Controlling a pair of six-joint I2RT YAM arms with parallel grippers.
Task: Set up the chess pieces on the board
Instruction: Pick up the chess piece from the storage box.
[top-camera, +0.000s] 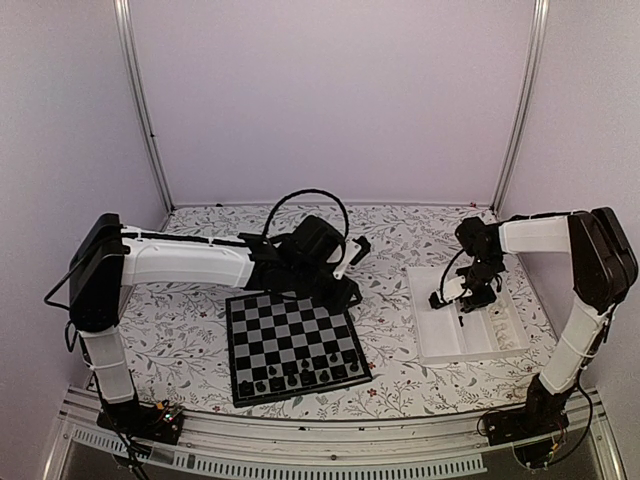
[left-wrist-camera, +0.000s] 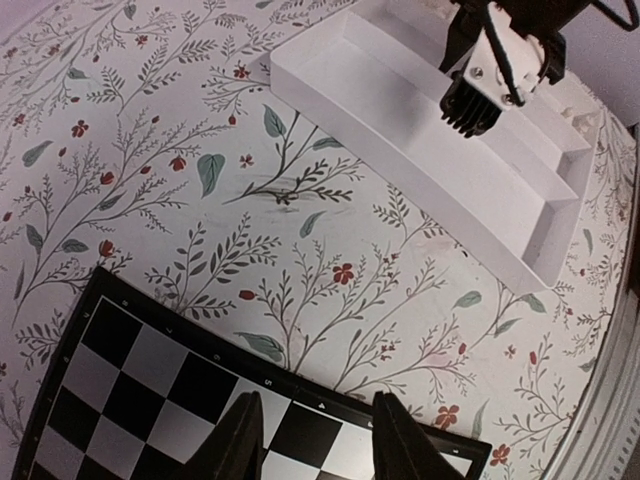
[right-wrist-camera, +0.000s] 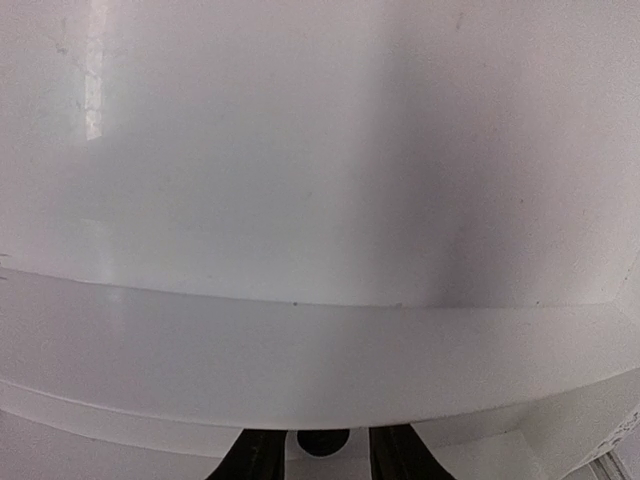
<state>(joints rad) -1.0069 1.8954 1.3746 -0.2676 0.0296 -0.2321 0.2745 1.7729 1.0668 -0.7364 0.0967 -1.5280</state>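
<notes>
A: Board (top-camera: 262, 330) on the table (top-camera: 180, 320), black chess pieces (top-camera: 290, 380) along its near ranks. Right end effector (top-camera: 465, 305) in tray (top-camera: 500, 345), dark piece (right-wrist-camera: 322, 440) between fingers — grip cannot be told.
B: Squeeze to be confirmed before lifting.

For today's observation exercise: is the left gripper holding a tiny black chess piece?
No, the left gripper has its fingers apart, only the flat black-and-grey chessboard showing between them.

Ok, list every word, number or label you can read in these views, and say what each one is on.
No text here is legible.
Tiny white marks on the thin black border of the flat black-and-grey chessboard: too small and blurred to read.
On the white compartmented plastic tray: no markings visible.
</notes>
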